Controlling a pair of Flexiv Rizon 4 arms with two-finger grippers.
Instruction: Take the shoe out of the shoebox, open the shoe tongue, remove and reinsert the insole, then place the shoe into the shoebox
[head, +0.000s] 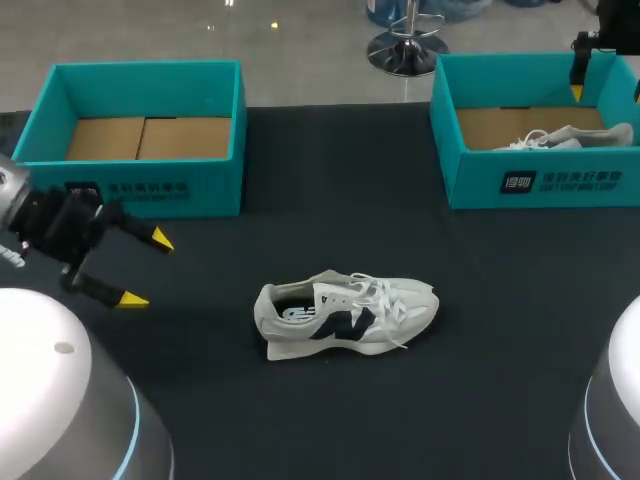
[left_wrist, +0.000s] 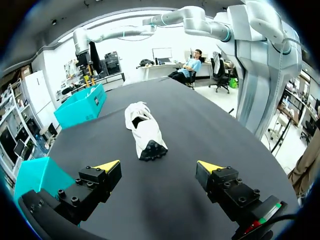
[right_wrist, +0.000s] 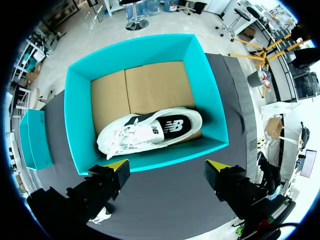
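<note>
Sneaker (head: 345, 317) on table (head: 500, 350), straight ahead of left jaws, well apart | left jaws wide open, empty | right jaws open above teal shoebox (right_wrist: 209, 92) holding second sneaker (right_wrist: 150, 132) | judged light, soft upper, firmer heel: pinch heel collar, not laces.

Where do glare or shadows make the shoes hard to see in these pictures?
Head view: the light is even, and hardly any shadow of the table shoe shows on the dark table; there is no glare on it. Left wrist view: its near end looks dark, but the rest is well lit. Right wrist view: the boxed shoe is evenly lit, and nothing hides it.
</note>
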